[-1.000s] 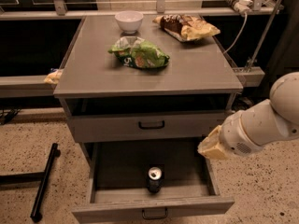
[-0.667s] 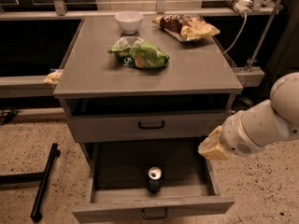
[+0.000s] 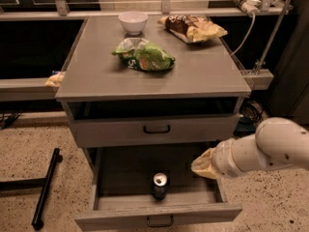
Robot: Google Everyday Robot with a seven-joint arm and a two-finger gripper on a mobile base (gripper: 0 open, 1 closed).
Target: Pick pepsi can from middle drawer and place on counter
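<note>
We saw the pepsi can (image 3: 160,186) standing upright in the open middle drawer (image 3: 120,178). It sat at the 6 o'clock edge of the drawer's flat grey floor, just behind the low front wall and roughly in line with the small dark handle. Its body looked very dark, almost black in the drawer's shadow. Its round silver top caught the light and showed a dark opening. We could not make out any marking on its side.

The gripper (image 3: 199,167) hung over the right part of the drawer, at about 2 o'clock from the can, near it but apart from it. It appeared as a pale tan tip on the end of the thick white arm (image 3: 263,151), which reached in from 3 o'clock. We could not tell how far apart it stood, and we saw nothing in its hold.

Above the drawer, the upper drawer front (image 3: 116,129) was closed. The table (image 3: 96,76) carried a white bowl (image 3: 133,21) at 12 o'clock, a green snack bag (image 3: 144,56) near the centre, and a brown and yellow bag (image 3: 193,28) at 1 o'clock.
</note>
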